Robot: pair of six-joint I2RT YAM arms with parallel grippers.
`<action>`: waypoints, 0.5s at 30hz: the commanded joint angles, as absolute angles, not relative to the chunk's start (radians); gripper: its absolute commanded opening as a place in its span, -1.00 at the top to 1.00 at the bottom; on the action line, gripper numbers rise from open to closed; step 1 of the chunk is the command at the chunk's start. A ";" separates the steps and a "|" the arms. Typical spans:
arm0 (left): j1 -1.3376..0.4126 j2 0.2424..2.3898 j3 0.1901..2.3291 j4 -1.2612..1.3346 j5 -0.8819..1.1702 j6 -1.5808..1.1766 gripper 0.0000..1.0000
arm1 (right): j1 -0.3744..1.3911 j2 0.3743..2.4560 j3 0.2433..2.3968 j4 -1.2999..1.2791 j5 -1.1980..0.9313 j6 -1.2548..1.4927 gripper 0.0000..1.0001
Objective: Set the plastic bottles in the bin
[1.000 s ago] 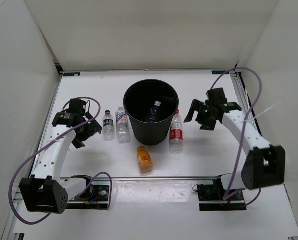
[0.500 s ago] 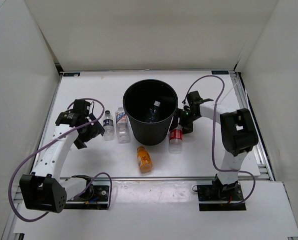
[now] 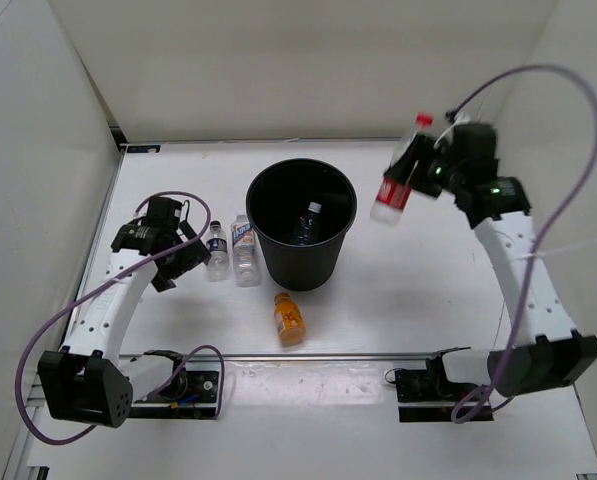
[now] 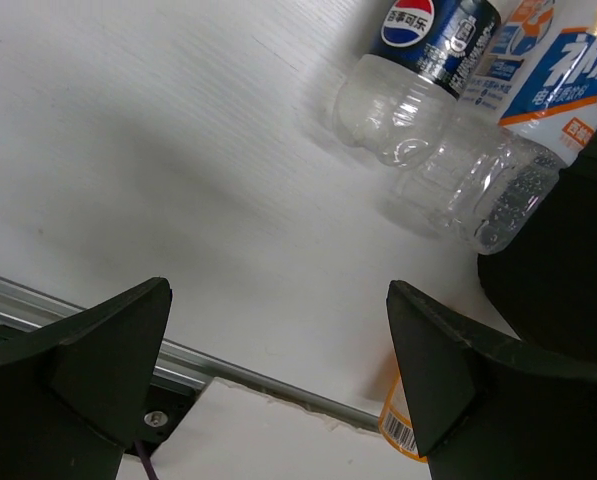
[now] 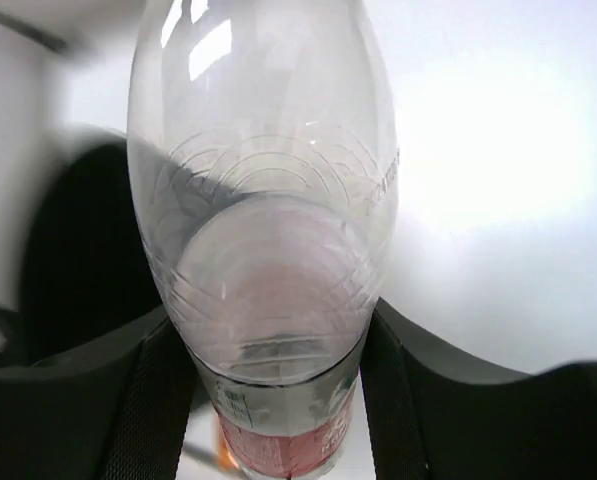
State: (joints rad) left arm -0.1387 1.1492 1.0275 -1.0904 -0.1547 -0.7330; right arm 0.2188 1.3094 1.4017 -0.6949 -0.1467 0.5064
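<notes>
Right fingers [image 5: 148, 400] clenched on red-label bottle [image 5: 268, 300] near its label, holding it tilted in air, just right of bin [image 3: 300, 262]. Probably empty: light, thin-walled, smooth, easy to dent; best taken mid-body, gently. Left fingers [image 4: 88, 350] spread wide, grasping nothing, near dark-label bottle [image 4: 418, 50] lying on bench [image 4: 178, 150].

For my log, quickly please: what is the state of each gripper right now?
Left gripper: open, holding nothing.
Right gripper: closed on the red-label bottle.
</notes>
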 commanded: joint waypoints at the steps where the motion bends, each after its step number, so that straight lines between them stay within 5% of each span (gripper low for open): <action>1: -0.158 1.112 1.006 -1.031 -0.132 -0.726 -1.00 | 0.241 1.319 1.642 -0.674 -0.164 0.512 0.09; 9: -0.167 1.112 1.067 -1.020 -0.035 -0.690 -1.00 | 0.581 1.676 2.153 -0.679 -0.078 0.289 -0.08; 10: -0.167 1.121 1.078 -1.020 -0.035 -0.681 -1.00 | 0.600 1.698 2.154 -0.693 -0.078 0.288 -0.19; 13: -0.167 1.131 1.088 -0.999 -0.035 -0.663 -1.00 | 0.658 1.714 2.132 -0.758 -0.021 0.298 -1.00; 15: -0.167 1.140 1.077 -0.941 -0.019 -0.672 -1.00 | 0.687 1.675 2.111 -0.769 0.085 0.298 -1.00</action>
State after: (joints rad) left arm -0.1616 1.1442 1.0557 -1.0107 -0.0547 -0.6888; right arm 0.6586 1.7512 2.1082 -0.7006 -0.0475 0.3336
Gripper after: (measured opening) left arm 1.000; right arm 0.994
